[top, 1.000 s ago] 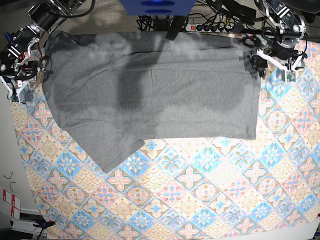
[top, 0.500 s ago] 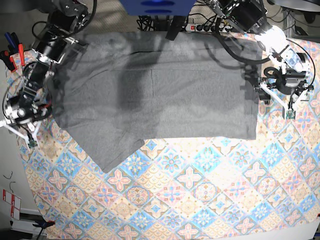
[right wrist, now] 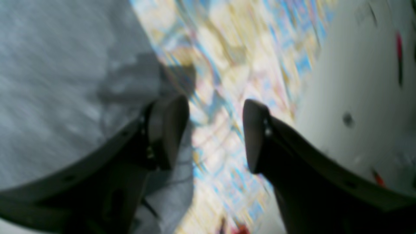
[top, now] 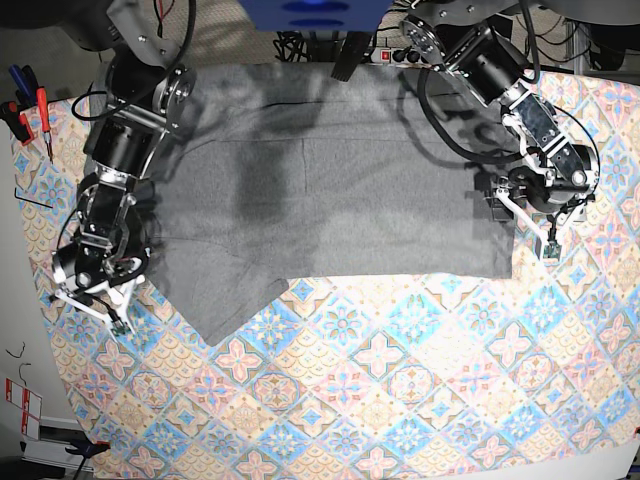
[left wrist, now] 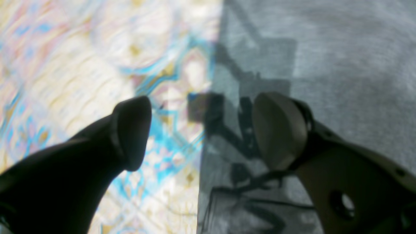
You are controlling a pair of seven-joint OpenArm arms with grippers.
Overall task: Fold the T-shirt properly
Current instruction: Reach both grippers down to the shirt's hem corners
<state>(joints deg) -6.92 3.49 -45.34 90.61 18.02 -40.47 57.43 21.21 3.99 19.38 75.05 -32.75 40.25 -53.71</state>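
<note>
The grey T-shirt [top: 330, 190] lies flat across the far half of the patterned tablecloth [top: 400, 370], with one sleeve pointing to the front left. My left gripper [top: 530, 232] is open at the shirt's right edge, near its front corner. In the left wrist view the left gripper [left wrist: 201, 130] straddles that edge, one finger over the shirt [left wrist: 325, 65] and one over the cloth. My right gripper [top: 92, 312] is open at the shirt's left edge. In the right wrist view the right gripper [right wrist: 216, 133] has one finger over the shirt [right wrist: 65, 81]. Both grippers are empty.
Red-handled tools [top: 30, 105] lie at the far left of the tablecloth. A power strip with cables [top: 420, 55] runs along the back edge, beside a blue block [top: 315, 12]. The table's left edge and the white floor [right wrist: 357, 81] are close to my right gripper.
Both arms have swung from the shirt's back corners toward the front along its left and right edges. The shirt has not moved. Both grippers stay open.
</note>
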